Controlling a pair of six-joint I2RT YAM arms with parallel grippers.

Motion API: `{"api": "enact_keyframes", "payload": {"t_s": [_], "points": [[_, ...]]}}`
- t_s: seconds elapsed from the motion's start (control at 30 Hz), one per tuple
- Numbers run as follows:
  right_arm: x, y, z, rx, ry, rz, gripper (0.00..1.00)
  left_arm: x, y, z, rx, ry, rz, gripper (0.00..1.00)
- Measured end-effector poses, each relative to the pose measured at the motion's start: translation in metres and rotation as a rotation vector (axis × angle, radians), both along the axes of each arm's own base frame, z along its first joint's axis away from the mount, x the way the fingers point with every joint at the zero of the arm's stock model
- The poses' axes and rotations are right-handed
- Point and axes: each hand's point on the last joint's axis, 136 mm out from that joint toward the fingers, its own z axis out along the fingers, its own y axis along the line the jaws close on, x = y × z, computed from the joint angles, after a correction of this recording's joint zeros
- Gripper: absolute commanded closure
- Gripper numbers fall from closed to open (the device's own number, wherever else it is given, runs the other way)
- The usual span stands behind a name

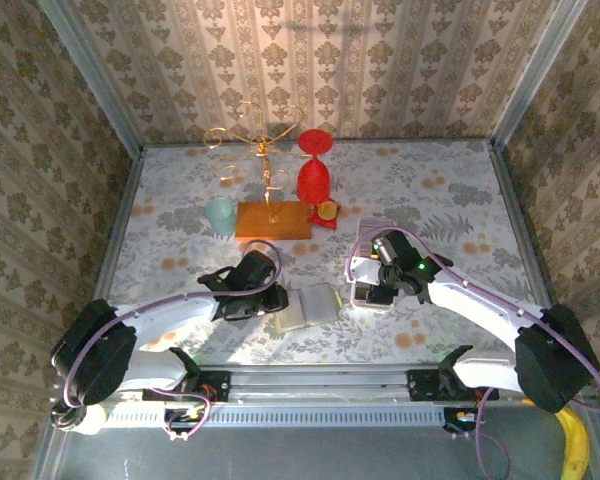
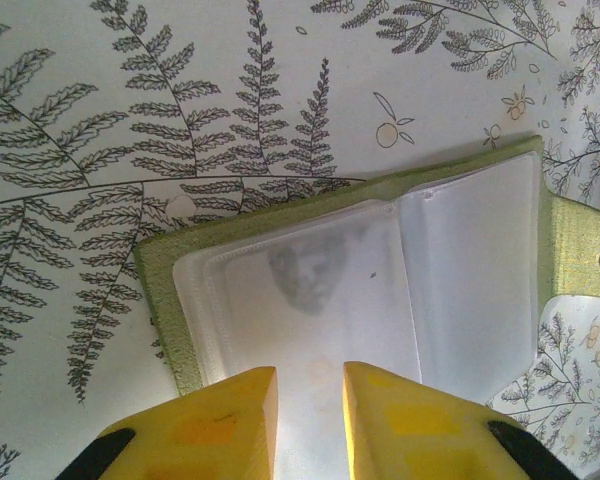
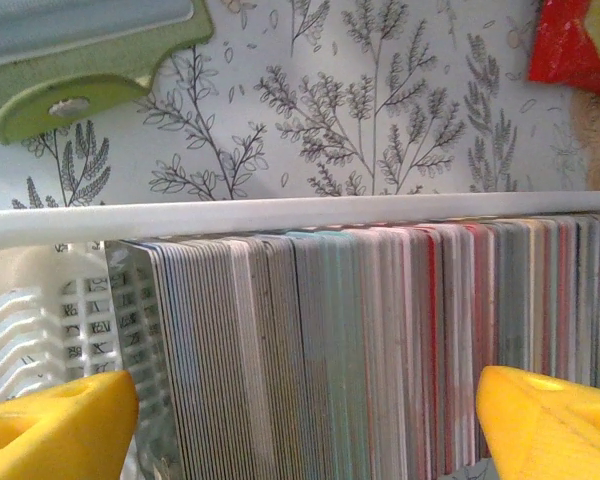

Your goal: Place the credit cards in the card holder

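While my right fingers (image 3: 50,430) stand spread wide astride the cards (image 3: 360,350), packed on edge in their tray (image 3: 280,212), nothing is grasped. Beyond, my left fingers (image 2: 210,425) sit nearly together over the open holder (image 2: 320,290); I cannot tell if they pinch it. Loading appears already begun.

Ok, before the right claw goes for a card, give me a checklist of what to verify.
1. The card holder lies open, sleeves up: ok.
2. The left claw sits at its near edge, jaws narrow, pinning it: cannot tell.
3. The right claw has jaws wide across the credit cards: ok.
4. One card singled out between its fingers: not ok, many stand packed on edge.
5. The white basket holds the row upright: ok.
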Motion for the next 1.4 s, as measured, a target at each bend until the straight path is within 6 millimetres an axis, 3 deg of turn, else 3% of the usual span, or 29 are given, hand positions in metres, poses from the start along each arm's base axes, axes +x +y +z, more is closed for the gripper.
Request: {"api": "enact_keyframes", "payload": {"t_s": [0.37, 0.53, 0.77, 1.0, 1.2, 1.4], "points": [[-0.002, 0.003, -0.02, -0.043, 0.007, 0.058, 0.09, 0.001, -0.003, 0.001, -0.003, 0.003, -0.002, 0.8], [0.0, 0.004, -0.024, -0.072, -0.016, 0.08, 0.19, 0.001, -0.002, 0.001, -0.002, 0.004, -0.002, 0.81], [-0.006, 0.005, -0.018, -0.087, -0.028, 0.118, 0.41, 0.001, -0.002, 0.001, -0.002, 0.004, -0.002, 0.85], [-0.012, 0.003, -0.013, -0.082, -0.044, 0.127, 0.51, 0.001, -0.002, 0.001, -0.002, 0.004, -0.002, 0.87], [-0.016, 0.002, -0.014, -0.091, -0.035, 0.137, 0.66, 0.001, -0.002, 0.001, -0.002, 0.004, -0.001, 0.89], [-0.018, 0.002, -0.007, -0.084, -0.051, 0.142, 0.73, 0.001, -0.002, 0.001, -0.001, 0.004, -0.001, 0.9]]}}
